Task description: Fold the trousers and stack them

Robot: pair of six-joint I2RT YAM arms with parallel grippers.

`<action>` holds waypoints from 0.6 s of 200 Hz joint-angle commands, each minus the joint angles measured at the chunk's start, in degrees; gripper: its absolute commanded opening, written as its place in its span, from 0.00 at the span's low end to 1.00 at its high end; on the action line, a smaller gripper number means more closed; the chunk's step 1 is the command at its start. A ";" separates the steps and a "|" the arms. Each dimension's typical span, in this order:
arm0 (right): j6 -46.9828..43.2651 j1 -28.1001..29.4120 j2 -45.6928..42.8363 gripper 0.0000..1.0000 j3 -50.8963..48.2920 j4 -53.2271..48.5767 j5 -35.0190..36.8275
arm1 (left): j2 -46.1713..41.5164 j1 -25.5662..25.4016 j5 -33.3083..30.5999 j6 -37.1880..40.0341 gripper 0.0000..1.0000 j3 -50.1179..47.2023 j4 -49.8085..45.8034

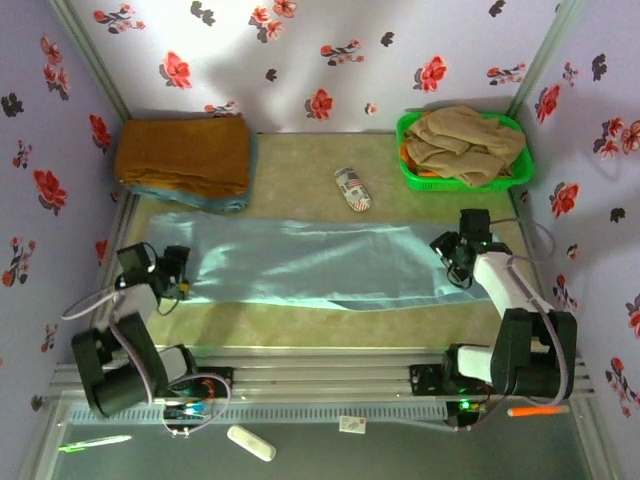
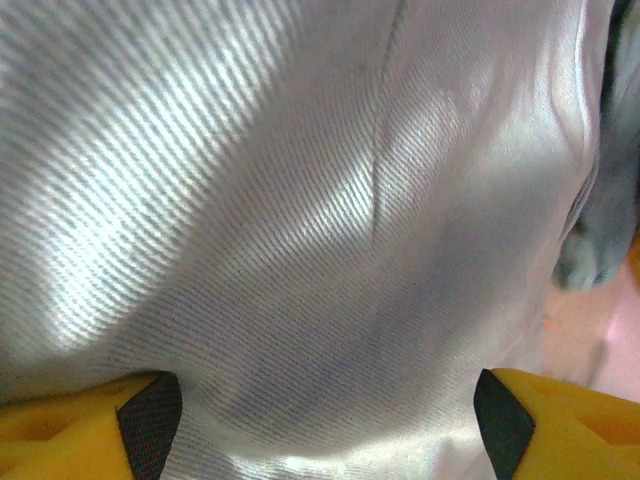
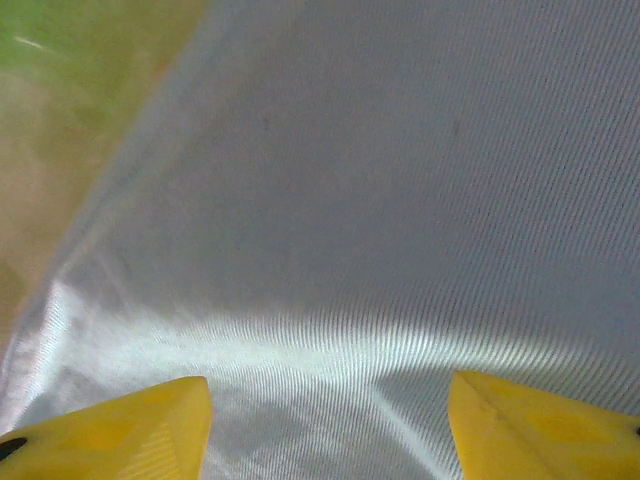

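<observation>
The trousers (image 1: pixel 310 262) lie flat, already folded lengthwise. The left tool (image 2: pixel 325 415) and right tool (image 3: pixel 330 420) are spread wide (cloth under both); next they should pinch it.

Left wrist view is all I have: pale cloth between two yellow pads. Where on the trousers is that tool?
Observer: The left tool is at the left end of the pale aqua-blue thin-fabric trousers, which lie spread lengthwise across the table.
Operator: And the right tool?
Observer: The right tool is at the opposite, right end of the trousers, fingers apart.
Operator: Anything behind my end?
Observer: A folded mustard-brown cloth lies at the back left, just beyond the trousers' left end.
</observation>
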 commanded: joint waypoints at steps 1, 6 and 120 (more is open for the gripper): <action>-2.77 -1.09 -2.36 0.66 3.18 -3.91 -0.85 | 10.35 4.40 -2.52 2.88 0.80 -0.59 2.38; -2.87 -1.25 -2.63 0.66 3.49 -4.77 -0.99 | 11.85 4.87 -2.07 2.79 0.79 0.06 3.62; -4.99 -6.10 -6.98 0.67 0.76 -6.49 -5.64 | -14.06 -32.14 -14.88 23.77 0.71 20.06 -33.30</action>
